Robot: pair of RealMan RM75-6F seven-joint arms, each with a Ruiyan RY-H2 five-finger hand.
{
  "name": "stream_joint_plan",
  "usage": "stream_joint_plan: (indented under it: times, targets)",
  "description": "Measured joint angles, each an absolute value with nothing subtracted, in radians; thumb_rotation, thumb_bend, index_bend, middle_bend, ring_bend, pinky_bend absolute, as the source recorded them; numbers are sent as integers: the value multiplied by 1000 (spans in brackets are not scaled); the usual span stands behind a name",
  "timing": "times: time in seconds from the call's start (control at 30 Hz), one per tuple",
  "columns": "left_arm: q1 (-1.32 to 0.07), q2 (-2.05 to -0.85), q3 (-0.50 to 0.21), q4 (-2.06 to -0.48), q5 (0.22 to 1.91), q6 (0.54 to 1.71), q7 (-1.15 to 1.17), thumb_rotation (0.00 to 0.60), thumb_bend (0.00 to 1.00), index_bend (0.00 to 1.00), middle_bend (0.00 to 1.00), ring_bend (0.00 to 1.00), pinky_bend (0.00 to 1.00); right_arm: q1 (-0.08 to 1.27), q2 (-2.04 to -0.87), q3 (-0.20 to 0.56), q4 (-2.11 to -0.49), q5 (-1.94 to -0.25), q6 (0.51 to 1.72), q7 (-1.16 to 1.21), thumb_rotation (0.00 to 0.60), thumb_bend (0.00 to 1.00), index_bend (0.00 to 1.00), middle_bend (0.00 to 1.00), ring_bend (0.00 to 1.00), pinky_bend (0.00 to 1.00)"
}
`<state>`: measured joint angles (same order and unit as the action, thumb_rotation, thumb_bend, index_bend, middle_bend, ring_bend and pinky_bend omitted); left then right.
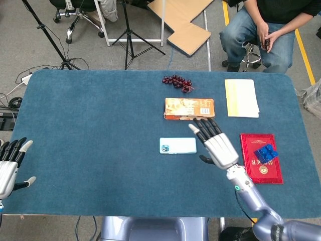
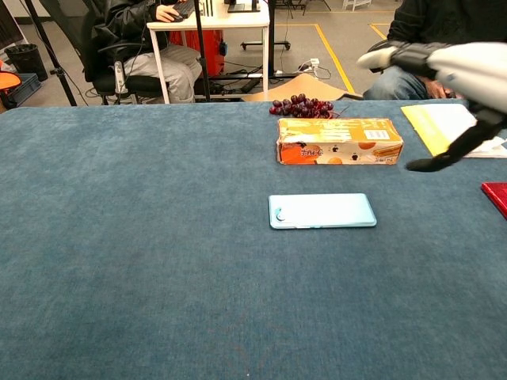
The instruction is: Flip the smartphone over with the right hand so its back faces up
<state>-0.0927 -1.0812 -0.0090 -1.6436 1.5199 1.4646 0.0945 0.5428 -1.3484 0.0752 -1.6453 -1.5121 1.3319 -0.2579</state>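
Note:
The light-blue smartphone lies flat on the blue table with its back and camera facing up. My right hand hovers above and to the right of it, fingers spread, holding nothing and clear of the phone. My left hand hovers open at the table's near left edge in the head view; the chest view does not show it.
An orange box lies just behind the phone, with grapes further back. A yellow-white pad sits back right. A red book carries a blue block. People sit beyond the table.

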Motion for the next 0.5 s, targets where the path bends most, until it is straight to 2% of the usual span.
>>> stream_joint_plan:
  times: [0.27,0.5]
  targets:
    - [-81,-1082,-2,-1640,1559,1504,78,600,0,0,0,0,0,379,-1217,6,-1742,-1553,1517,-249,600,0,2,0,0,0]
    - [-72,-1072,5,-1643,1583,1526,53,600,0,0,0,0,0,228,-1161,-50,-1706,-1566,1653,-148,600,0,0,0,0,0]
